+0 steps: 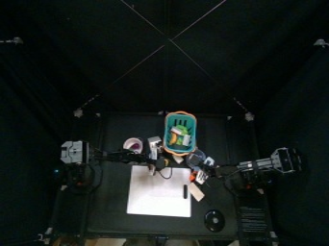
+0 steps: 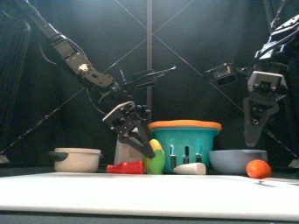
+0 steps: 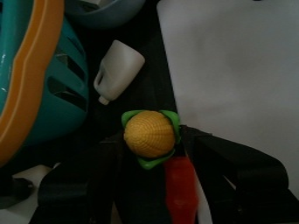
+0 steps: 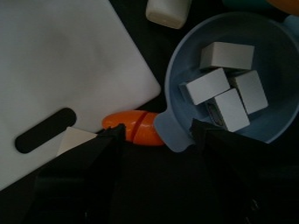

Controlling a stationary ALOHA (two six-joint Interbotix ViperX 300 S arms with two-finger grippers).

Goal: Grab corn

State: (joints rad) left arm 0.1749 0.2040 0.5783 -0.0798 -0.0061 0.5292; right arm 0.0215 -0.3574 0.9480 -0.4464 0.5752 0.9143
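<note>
The corn [image 3: 149, 133] is yellow with a green husk and stands on end on the table. In the front view it [image 2: 156, 156] is just left of the teal basket [image 2: 184, 143]. My left gripper [image 3: 152, 149] hangs right over the corn with its jaws open, one on each side of the top. It shows in the front view [image 2: 139, 140] and in the top view [image 1: 157, 152]. My right gripper [image 4: 158, 153] is open and empty, above the rim of a blue bowl [image 4: 193, 114] at the table's right.
A red bottle [image 3: 181, 188] lies beside the corn. A white pot [image 2: 76, 159] stands at the left. The bowl holds white cubes [image 4: 222, 79]; an orange piece [image 4: 135, 127] and a white cutting board [image 1: 164, 197] lie near it. A white piece [image 3: 117, 70] lies by the basket.
</note>
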